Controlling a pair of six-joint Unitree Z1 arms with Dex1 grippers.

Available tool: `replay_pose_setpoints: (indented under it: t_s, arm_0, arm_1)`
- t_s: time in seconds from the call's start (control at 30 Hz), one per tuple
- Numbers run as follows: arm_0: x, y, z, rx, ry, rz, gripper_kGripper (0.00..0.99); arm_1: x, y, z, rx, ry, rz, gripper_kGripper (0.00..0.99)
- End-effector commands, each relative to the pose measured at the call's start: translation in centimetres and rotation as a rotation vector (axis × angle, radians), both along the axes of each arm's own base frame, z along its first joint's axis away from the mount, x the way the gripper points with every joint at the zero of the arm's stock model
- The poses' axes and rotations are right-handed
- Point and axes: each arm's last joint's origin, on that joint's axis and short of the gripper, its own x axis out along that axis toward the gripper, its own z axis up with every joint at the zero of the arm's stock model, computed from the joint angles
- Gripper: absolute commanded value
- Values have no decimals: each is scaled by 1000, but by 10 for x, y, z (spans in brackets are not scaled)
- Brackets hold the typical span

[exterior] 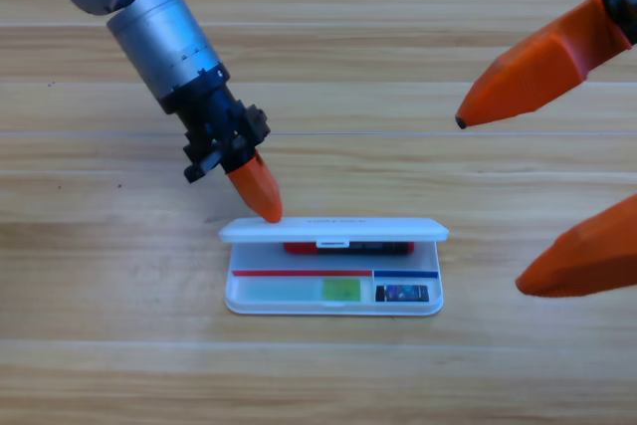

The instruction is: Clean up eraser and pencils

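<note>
The white case (333, 310) lies at the table's middle, its lid (378, 230) tipped forward and half lowered over the tray. Only a strip of the red-capped marker (348, 248) shows under the lid. In the front compartment lies the light green strip (304, 290), and the dark eraser (402, 293) sits in the small right compartment. My left gripper (265, 208) is shut, with its orange tip pressed against the lid's back left edge. At the right edge my right gripper (490, 205) waits, large and open, holding nothing.
The wooden table (119, 345) surrounds the case. The left arm (164, 27) slants in from the top left corner. The right gripper's two orange jaws reach in from the right edge, one above the case's level and one level with it.
</note>
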Motion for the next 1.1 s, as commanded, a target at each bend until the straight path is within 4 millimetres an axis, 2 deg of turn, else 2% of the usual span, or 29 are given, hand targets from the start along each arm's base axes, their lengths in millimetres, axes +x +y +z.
replay_pose_setpoints:
  t_s: [0.03, 0.4, 0.63, 1.1]
  arm_0:
    - [-7, -7, -15, 1, 35, -30, 0]
    - [-13, -13, -35, 2, 49, -63, 0]
    - [-18, -22, -40, -2, 40, -85, 0]
    - [-47, -37, -43, -1, -20, -120, 0]
  arm_1:
    - [4, -4, -7, 5, 21, -23, 973]
    - [5, -3, -8, 2, 25, -24, 973]
    - [5, -3, -8, 0, 26, -24, 973]
    - [6, -2, -8, 2, 26, -24, 973]
